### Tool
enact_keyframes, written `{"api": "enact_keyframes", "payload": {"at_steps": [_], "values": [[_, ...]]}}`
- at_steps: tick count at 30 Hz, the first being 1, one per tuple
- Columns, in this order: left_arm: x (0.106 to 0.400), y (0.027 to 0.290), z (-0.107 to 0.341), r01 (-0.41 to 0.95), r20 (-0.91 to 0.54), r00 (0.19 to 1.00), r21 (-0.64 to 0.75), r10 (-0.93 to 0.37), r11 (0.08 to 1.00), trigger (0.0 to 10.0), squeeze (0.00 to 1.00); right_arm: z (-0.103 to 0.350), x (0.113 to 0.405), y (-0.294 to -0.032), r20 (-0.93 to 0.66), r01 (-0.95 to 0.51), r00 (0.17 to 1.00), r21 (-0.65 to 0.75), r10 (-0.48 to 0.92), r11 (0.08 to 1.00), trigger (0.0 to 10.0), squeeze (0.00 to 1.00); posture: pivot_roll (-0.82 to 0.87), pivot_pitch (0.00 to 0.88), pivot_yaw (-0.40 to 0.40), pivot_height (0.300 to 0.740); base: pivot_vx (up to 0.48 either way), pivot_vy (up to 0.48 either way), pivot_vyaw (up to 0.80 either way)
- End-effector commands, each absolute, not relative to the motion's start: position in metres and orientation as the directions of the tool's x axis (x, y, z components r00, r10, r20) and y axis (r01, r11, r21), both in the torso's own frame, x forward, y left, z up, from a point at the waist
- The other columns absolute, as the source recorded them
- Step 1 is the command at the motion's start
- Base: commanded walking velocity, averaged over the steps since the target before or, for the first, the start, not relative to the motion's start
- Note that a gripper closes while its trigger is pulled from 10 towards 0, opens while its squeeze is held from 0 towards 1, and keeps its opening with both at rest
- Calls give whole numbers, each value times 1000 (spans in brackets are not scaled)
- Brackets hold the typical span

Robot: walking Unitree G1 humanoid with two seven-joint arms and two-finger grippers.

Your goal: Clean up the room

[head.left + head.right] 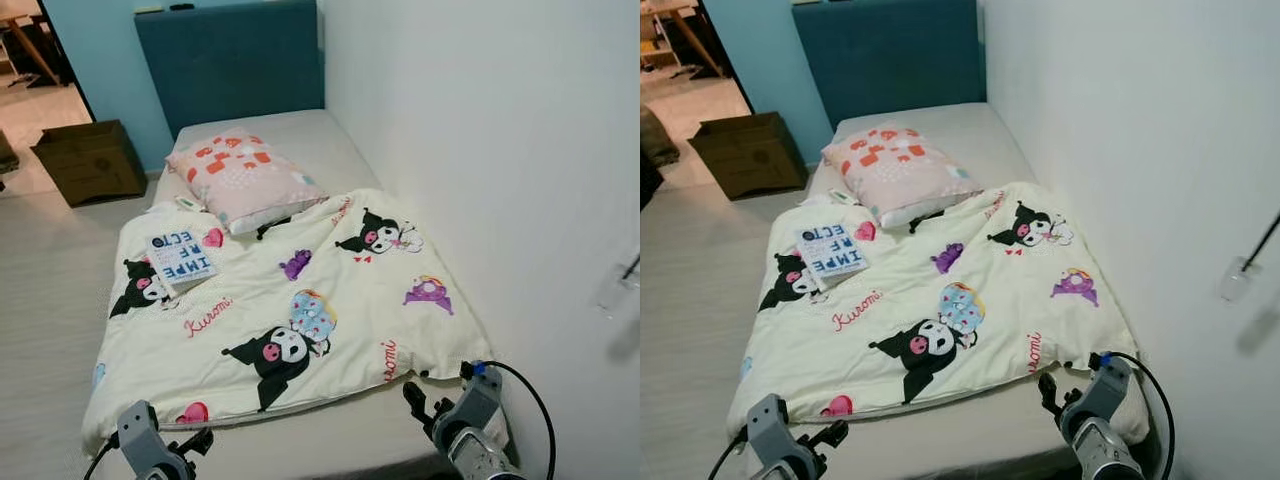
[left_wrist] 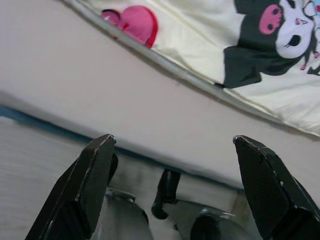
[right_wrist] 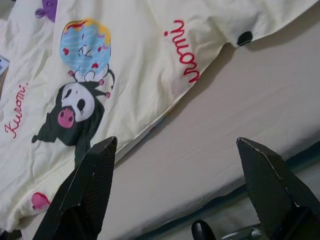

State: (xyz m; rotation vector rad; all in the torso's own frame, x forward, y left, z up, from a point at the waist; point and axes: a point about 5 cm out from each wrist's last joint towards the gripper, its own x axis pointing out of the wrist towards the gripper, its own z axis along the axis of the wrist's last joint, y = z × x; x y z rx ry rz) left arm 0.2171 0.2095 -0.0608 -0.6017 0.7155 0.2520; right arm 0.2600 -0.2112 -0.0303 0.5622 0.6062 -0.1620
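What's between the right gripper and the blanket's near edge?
Bare mattress sheet alone, per the right wrist view, between the open right gripper and the blanket.

Two black fingers (image 2: 85, 190) of the left gripper (image 2: 172, 187) rise from the lower corners of the frame, spread wide apart with nothing between them. Beyond them the pale mattress (image 2: 100, 95) crosses the middle, and a cream blanket (image 2: 210, 25) with a pink heart and a black cartoon figure lies across the top. Grey floor (image 2: 30, 150) shows at lower left.
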Motion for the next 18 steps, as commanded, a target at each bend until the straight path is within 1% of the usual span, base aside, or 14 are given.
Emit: {"api": "enact_keyframes", "payload": {"at_steps": [1, 10, 13, 18], "values": [[210, 209, -65, -425, -702, 712, -411, 17, 806, 10000, 0, -35, 255, -206, -602, 304, 798, 444, 30, 843, 10000, 0, -134, 61, 31, 740, -330, 0, 0], [210, 208, -66, -420, -705, 709, -406, 14, 812, 10000, 0, -36, 255, -205, -606, 294, 795, 438, 37, 850, 10000, 0, -136, 59, 29, 740, -337, 0, 0], [210, 207, -66, -424, -704, 710, -409, 17, 808, 10000, 0, -38, 252, -203, -618, 271, 784, 413, 49, 869, 10000, 0, -136, 58, 29, 740, -273, 0, 0], [210, 207, -66, -439, -708, 706, -408, 26, 801, 10000, 0, -45, 245, -195, -652, 223, 755, 365, 77, 904, 10000, 0, -135, 57, 26, 740, 0, 0, 0]]}}
